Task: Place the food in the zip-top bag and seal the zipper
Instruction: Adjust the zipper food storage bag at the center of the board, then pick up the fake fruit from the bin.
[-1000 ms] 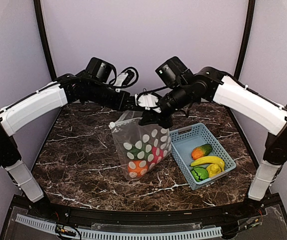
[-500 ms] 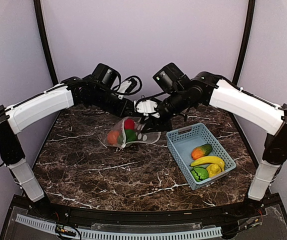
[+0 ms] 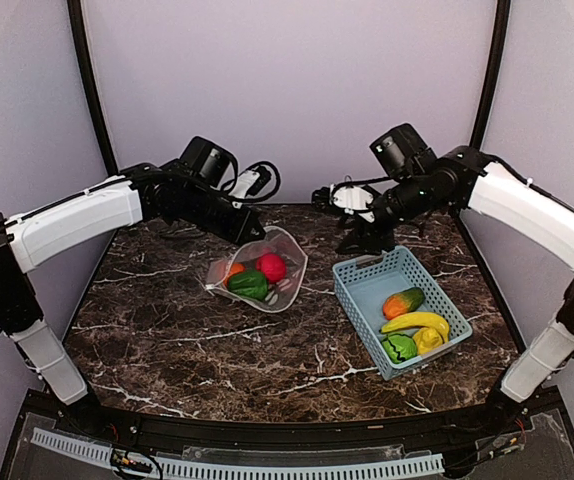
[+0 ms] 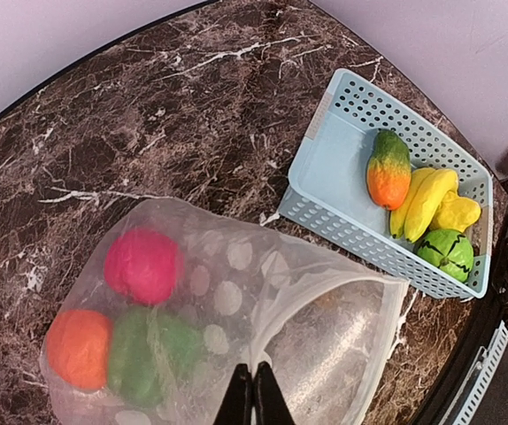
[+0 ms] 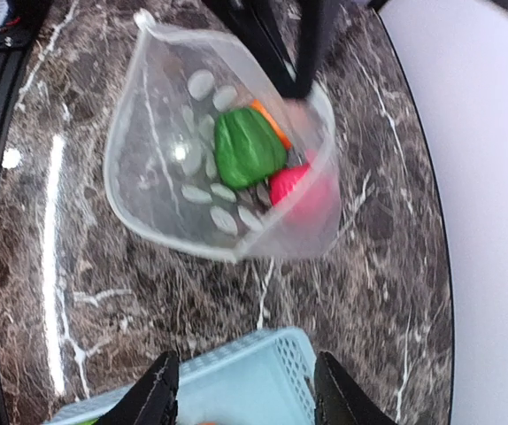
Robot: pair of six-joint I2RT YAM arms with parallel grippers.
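**Half-Filled Bag Gapes above the Marble as Four Toys Wait in the Basket**

The zip-top bag (image 3: 267, 270) hangs above the dark veined table (image 3: 167, 330), mouth wide open toward the light-blue basket (image 3: 365, 295). The left gripper (image 4: 256, 398) is pinched tight on the film at the rim. Inside sit a red ball (image 3: 271, 267), an orange ball (image 3: 233, 270) and a green piece (image 3: 248, 284).

The right gripper (image 5: 243, 359) hangs spread and empty over the basket's far edge, holding nothing. The bananas (image 3: 415, 322) and three other pieces lie in the basket, well apart from the bag.

The film looks thin, limp and slick, likely to fold wherever it goes unsupported. The zipper (image 4: 360, 276) appears the firmest line to grasp, opposite the existing pinch. The toys seem light and hard, and the round ones are apt to roll out.

Lilac walls (image 3: 287, 90) close in on three sides, and the glossy tabletop offers little grip.
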